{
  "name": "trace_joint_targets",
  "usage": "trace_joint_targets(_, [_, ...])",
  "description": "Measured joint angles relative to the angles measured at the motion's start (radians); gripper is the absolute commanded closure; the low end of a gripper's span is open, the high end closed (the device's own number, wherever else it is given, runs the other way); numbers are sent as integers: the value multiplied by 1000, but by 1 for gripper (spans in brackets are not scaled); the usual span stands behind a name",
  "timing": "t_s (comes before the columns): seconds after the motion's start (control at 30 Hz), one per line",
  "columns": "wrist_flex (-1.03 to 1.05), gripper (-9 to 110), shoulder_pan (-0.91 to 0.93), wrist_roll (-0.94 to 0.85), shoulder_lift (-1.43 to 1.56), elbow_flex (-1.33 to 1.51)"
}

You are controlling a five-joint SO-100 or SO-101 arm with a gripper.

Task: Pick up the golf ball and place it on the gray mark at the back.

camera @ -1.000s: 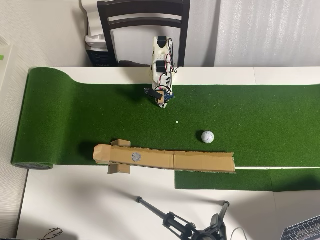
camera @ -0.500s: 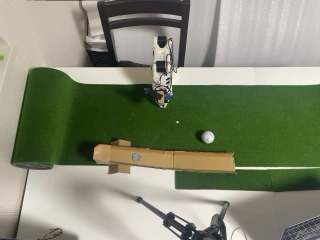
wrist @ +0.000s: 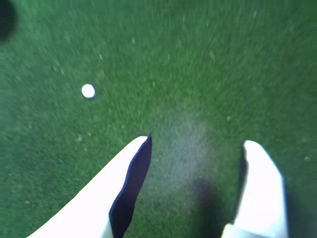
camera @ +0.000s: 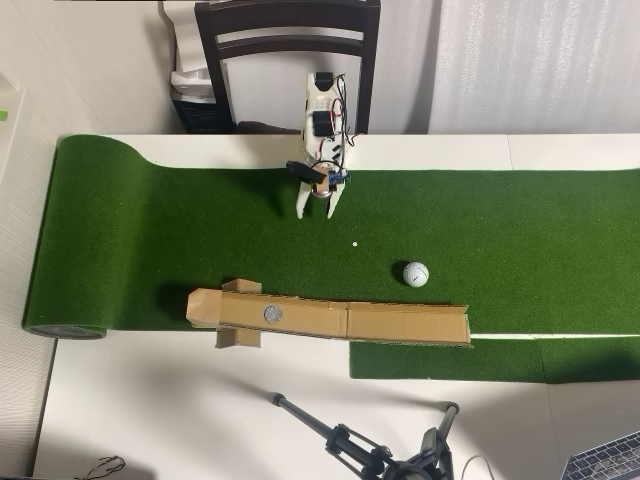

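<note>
In the overhead view the white golf ball [camera: 416, 273] lies on the green turf, right of centre and just above the cardboard channel. The round gray mark [camera: 273, 313] sits on the cardboard near its left end. My gripper [camera: 317, 208] hangs over the turf near the arm's base, up and to the left of the ball and well apart from it, open with nothing held. The blurred wrist view shows my gripper [wrist: 198, 144] as two spread white fingers [wrist: 262, 183] over bare turf. Neither the ball nor the mark appears there.
A tiny white dot [camera: 354, 243] [wrist: 88, 90] lies on the turf between gripper and ball. The long cardboard channel [camera: 400, 322] runs along the turf's lower edge. A dark chair [camera: 288, 40] stands behind the arm, the turf roll [camera: 65, 240] at left, a tripod [camera: 370, 450] below.
The gripper has risen a little, still near the base, and its fingers have spread open. Ball and mark have not moved.
</note>
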Motion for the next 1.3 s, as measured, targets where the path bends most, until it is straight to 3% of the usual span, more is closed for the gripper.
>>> trace_joint_targets(0.2, [0,52,-66,3,-97,-135])
trace_joint_targets(0.67, [0,51,-284,2,-813,-615])
trace_joint_targets(0.9, [0,51,-377,11,-953,-723])
trace_joint_targets(1.3, [0,51,-583,255,-1115,-897])
